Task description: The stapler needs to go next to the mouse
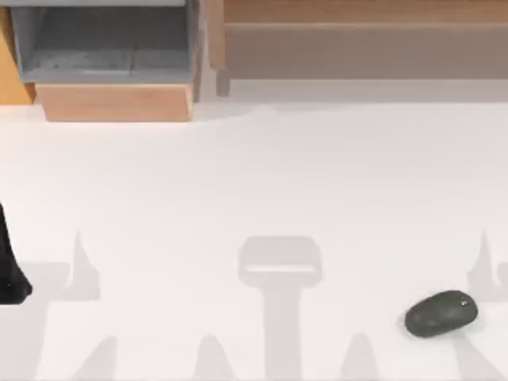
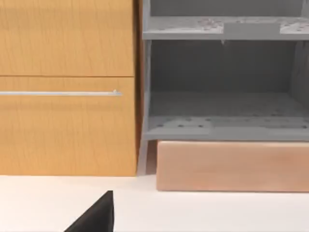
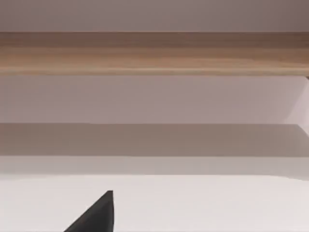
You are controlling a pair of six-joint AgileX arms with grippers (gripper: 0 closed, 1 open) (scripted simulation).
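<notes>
The mouse (image 1: 441,313) is a small dark grey oval lying on the white table (image 1: 254,182) near the front right, with its pale dot toward the right end. The stapler is out of view. A black part of my left arm (image 1: 11,266) shows at the table's left edge, far from the mouse. A dark piece of my left gripper (image 2: 96,216) juts in above the table, facing the cabinet. A similar dark piece of my right gripper (image 3: 96,216) juts in above the table, facing the back wall.
A grey open shelf unit (image 1: 103,40) stands at the back left on a wooden block (image 1: 115,101). Beside it is a wooden cabinet front (image 2: 63,130) with a metal bar handle (image 2: 60,93). A long wooden ledge (image 1: 357,12) runs along the back right.
</notes>
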